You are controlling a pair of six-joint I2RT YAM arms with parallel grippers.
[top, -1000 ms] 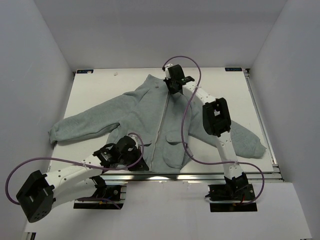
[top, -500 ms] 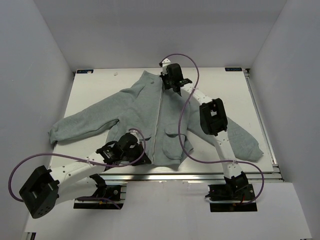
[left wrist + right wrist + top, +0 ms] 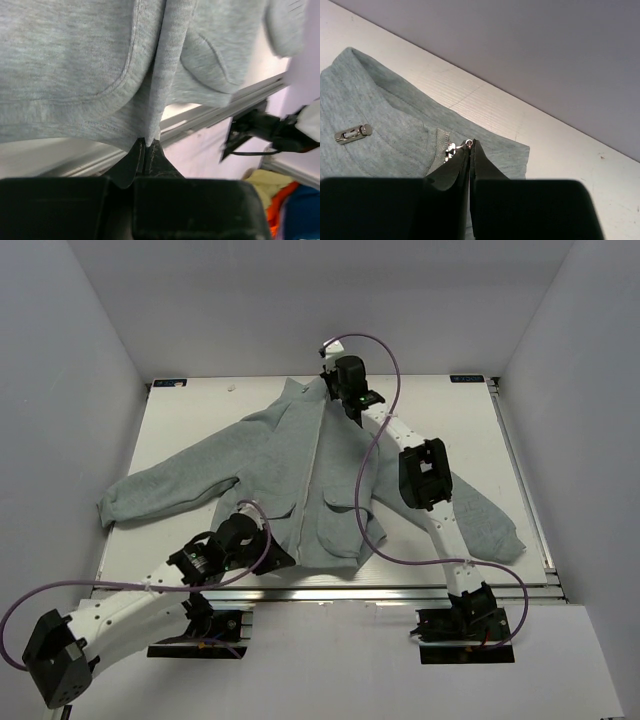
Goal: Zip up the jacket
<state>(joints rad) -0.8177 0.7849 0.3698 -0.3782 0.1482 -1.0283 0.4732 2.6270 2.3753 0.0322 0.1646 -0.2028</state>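
jacket (image 3: 285, 465), hard to see: from overhead the zipper (image 3: 312, 465) is only a pale centre line, and its slider is too small to pick out. the right arm covers part of the right sleeve, and the left arm's wrist covers the near hem left of centre.
left gripper (image 3: 145, 148): fingers pressed together on the very bottom edge of the hem, at the foot of the centre line. the black gripper body at the bottom of the wrist view cuts off the finger bases.
right gripper (image 3: 470, 145): fingers closed to a thin slit on the small metal zipper pull (image 3: 468, 143). most of the pull is buried between the tips.
jacket from the left gripper: the fabric runs away from the tips, pulled into a straight fold along the centre. there is a left pocket (image 3: 65, 65) on one side and a right pocket (image 3: 210, 60) on the other, both blurred.
jacket from the right gripper: the top end of the zipper tape (image 3: 440, 150) sits just left of the tips. the collar spreads further left and carries a small metal fastener (image 3: 353, 133).
jacket overall: it lies front-up on the white table (image 3: 470, 430), collar at the far side, hem at the near edge, sleeves out to both sides. the fronts meet along the centre line from hem to collar.
outward: a metal rail (image 3: 220, 107) runs under the hem, and a purple cable (image 3: 385, 390) loops over the right arm.
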